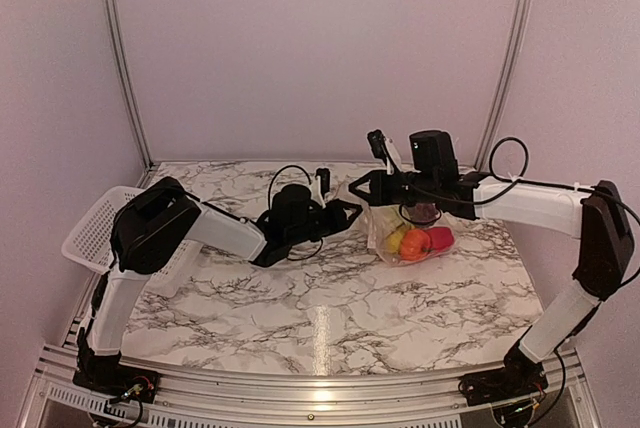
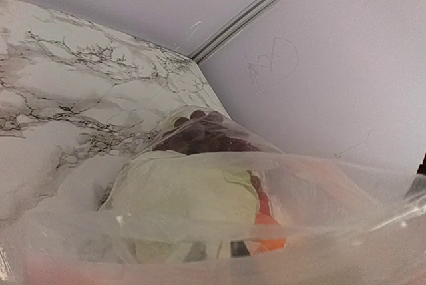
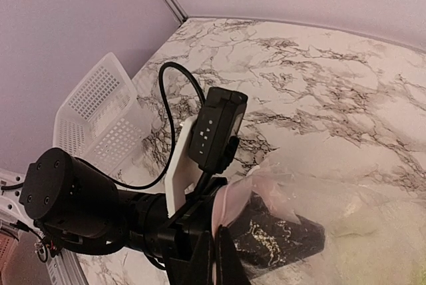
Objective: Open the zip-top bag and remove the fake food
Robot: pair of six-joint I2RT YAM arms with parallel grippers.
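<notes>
Left claw (image 1: 347,210) nearly closed, seemingly pinching zip-top bag (image 1: 381,224) lip; right claw (image 1: 362,188) clamped beside it. Bag right-centre on table (image 1: 300,318), fake food (image 1: 415,241) inside. Opening step, I'd say; next, 2 claws pull apart.

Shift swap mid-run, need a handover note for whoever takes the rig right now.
Right gripper: shut, apparently pinching the zip-top bag at its rim.
Left gripper: at the bag's mouth, grip unclear.
Fake food: every piece seen is inside the bag.
Done: nothing out; how far the zip is open, can't tell.
Left: finish opening, take the food out.
</notes>
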